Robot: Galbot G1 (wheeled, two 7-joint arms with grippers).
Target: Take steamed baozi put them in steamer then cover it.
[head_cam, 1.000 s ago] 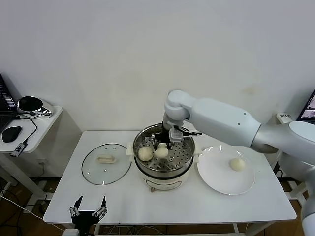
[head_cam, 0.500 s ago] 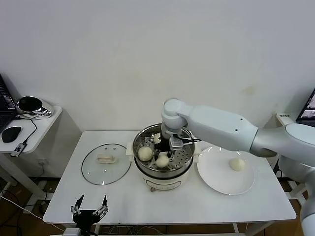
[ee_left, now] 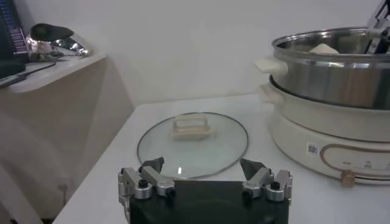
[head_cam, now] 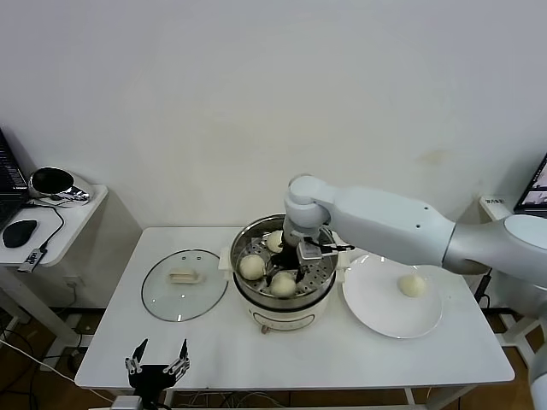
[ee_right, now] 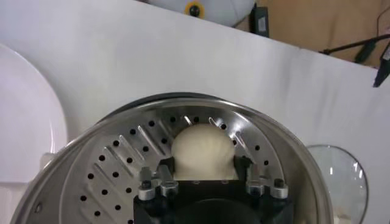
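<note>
Readable text: none; steamer [ee_left: 329,131] base carries a small white sticker and faint print along its lower front, both too small to read.

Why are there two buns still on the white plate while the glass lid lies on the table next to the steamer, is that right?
Not quite. The head view shows just one bun left on the white plate; three others already sit in the steamer. The rest is right: the glass lid lies on the table beside the steamer.
</note>
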